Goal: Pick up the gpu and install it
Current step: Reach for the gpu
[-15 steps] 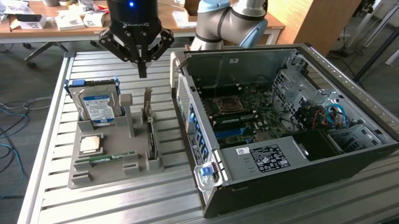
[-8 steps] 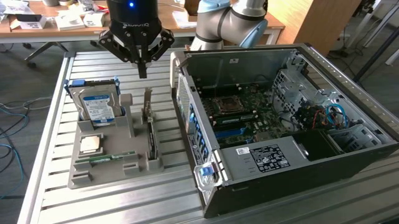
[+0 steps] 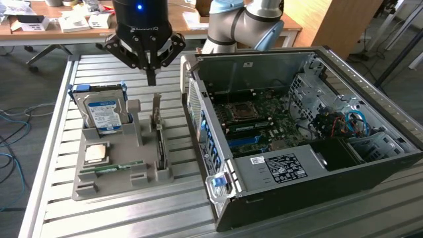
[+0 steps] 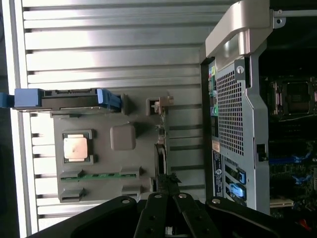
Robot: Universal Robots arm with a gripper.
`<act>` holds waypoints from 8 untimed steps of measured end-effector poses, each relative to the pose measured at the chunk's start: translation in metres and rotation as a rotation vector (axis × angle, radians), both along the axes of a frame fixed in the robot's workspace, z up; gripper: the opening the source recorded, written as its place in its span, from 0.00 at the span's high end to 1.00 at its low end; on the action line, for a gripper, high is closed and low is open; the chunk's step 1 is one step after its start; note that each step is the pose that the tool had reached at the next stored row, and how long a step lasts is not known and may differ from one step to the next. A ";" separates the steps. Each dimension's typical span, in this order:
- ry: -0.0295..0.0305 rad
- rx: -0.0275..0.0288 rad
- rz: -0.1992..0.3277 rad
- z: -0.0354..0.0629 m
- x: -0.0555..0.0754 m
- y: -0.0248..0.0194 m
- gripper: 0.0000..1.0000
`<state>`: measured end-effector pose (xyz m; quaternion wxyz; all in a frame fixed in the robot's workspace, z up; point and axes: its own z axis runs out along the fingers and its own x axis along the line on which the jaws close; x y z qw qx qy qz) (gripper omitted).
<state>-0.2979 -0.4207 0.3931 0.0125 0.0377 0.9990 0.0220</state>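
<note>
The gpu (image 3: pixel 158 136) stands on its edge in a slot along the grey holder tray (image 3: pixel 86 191), on the side nearest the open computer case (image 3: pixel 278 163). In the wrist view the gpu (image 4: pixel 160 148) appears edge-on as a thin dark strip with its metal bracket at one end. My gripper (image 3: pixel 151 79) hangs above the card, fingers shut to a point with nothing between them. The wrist view places the gripper (image 4: pixel 171 198) over the card too.
The tray also holds an upright hard drive (image 3: pixel 102 111), a processor chip (image 3: pixel 96 152) and a thin green memory stick (image 3: pixel 116 167). The case lies open on the slatted metal table (image 3: pixel 99 218), motherboard (image 3: pixel 258 119) exposed with blue slots. Desks stand behind.
</note>
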 end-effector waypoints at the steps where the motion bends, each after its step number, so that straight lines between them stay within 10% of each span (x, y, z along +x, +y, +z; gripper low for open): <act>1: 0.0000 0.0000 0.000 0.0000 0.000 -0.0015 0.89; 8: 0.0000 0.0000 0.000 0.0000 0.000 -0.0084 0.89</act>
